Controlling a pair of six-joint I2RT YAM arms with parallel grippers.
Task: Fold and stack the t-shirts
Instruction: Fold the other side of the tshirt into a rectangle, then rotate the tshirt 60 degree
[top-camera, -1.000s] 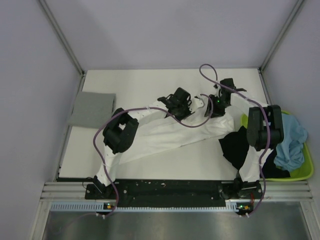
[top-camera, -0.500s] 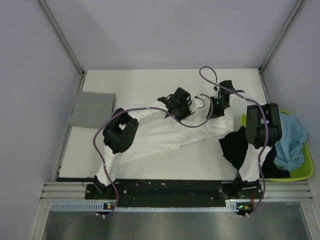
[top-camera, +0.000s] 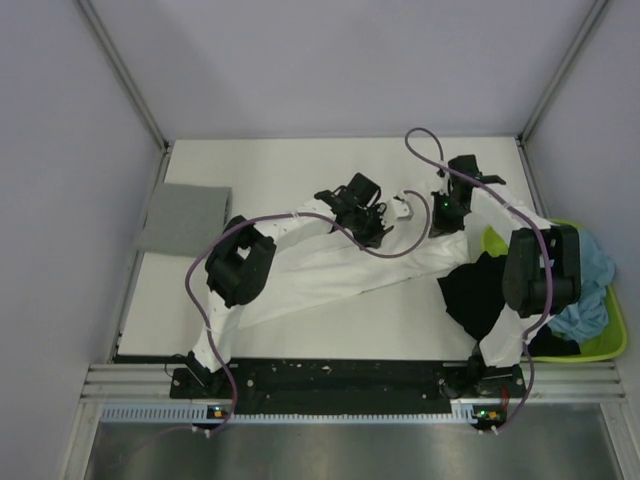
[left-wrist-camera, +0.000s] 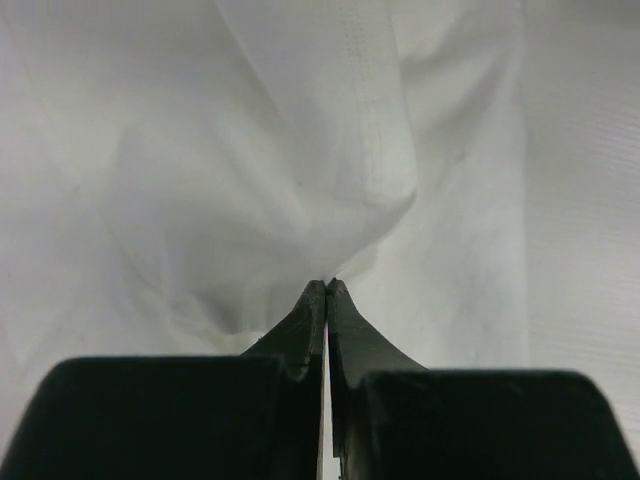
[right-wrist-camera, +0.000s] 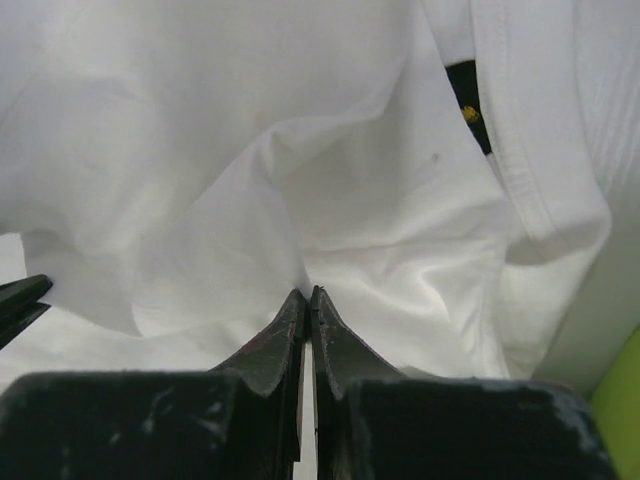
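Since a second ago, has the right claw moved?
Yes. The right claw, shut on the white t-shirt, has shifted slightly right in the top view, toward the lime-green tray.

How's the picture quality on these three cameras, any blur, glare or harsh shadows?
Top external view: even light, sharp, soft shadows, but the white t-shirt barely stands out from the white table. Left wrist view: left gripper dark and soft-edged, cloth seams clear. Right wrist view: right gripper dark too, cloth bright, folds readable.

Left pincer pinched on white t-shirt fold.
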